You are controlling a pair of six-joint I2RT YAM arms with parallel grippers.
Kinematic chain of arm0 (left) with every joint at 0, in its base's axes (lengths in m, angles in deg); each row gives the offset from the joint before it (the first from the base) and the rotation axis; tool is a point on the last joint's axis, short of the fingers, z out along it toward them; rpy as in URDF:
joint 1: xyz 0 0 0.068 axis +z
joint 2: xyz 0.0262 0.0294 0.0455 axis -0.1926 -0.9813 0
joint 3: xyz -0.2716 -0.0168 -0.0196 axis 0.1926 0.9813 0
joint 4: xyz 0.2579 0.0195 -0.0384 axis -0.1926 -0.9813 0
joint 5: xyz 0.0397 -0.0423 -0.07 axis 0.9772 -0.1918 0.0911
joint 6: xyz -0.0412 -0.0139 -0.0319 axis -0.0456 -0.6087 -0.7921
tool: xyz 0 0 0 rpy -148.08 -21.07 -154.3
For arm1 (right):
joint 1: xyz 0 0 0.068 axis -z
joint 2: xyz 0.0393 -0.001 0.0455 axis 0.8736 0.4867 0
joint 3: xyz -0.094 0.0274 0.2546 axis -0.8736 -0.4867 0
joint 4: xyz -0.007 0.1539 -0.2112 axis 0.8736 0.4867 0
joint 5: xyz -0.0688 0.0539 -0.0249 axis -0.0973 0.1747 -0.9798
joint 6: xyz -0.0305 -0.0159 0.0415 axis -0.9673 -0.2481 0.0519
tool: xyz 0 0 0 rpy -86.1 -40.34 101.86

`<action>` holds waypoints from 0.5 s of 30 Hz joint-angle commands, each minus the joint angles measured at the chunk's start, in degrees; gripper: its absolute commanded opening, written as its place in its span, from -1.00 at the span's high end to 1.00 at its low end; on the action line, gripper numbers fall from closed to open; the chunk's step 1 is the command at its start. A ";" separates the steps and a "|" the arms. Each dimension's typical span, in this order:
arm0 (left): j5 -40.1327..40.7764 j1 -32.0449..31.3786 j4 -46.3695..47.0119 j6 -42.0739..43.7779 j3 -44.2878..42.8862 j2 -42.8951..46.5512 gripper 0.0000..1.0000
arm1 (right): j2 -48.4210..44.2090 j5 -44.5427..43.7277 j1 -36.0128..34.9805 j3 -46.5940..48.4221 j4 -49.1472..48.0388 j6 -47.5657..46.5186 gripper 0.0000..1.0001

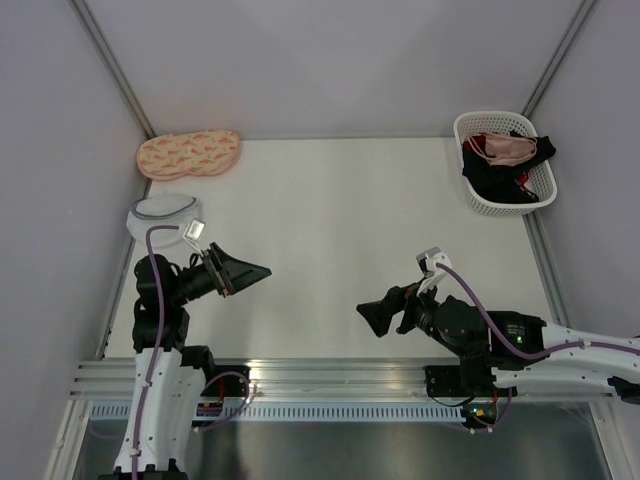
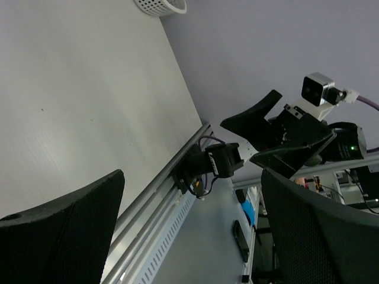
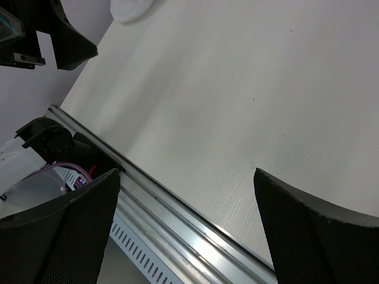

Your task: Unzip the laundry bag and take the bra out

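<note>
The laundry bag (image 1: 160, 215), a white mesh pouch with a grey-lilac rim, lies at the table's left edge, just behind my left arm; its edge also shows in the right wrist view (image 3: 127, 8). Nothing pink shows through it. A pale pink-beige garment that looks like the bra (image 1: 505, 150) lies on top in the white basket (image 1: 542, 197) at the far right. My left gripper (image 1: 258, 272) is open and empty above the table's near left, pointing right. My right gripper (image 1: 372, 315) is open and empty at the near right, pointing left. Both sets of jaws stand wide apart in the wrist views (image 2: 195, 236) (image 3: 186, 231).
A peach two-lobed pad with orange prints (image 1: 188, 153) lies at the back left. Black and red garments (image 1: 492, 180) fill the basket, whose rim shows in the left wrist view (image 2: 159, 6). Metal rails (image 1: 330, 378) run along the near edge. Grey walls enclose the table.
</note>
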 commanded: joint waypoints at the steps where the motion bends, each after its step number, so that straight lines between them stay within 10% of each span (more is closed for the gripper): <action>1: -3.58 -1.98 -2.61 3.24 -2.51 0.48 -0.99 | 0.10 -2.39 -0.29 2.67 1.33 0.91 -0.96; 15: 11.43 -18.23 -21.44 23.89 -14.38 -13.13 -0.99 | 2.29 -4.85 -0.28 4.87 3.00 1.53 -0.96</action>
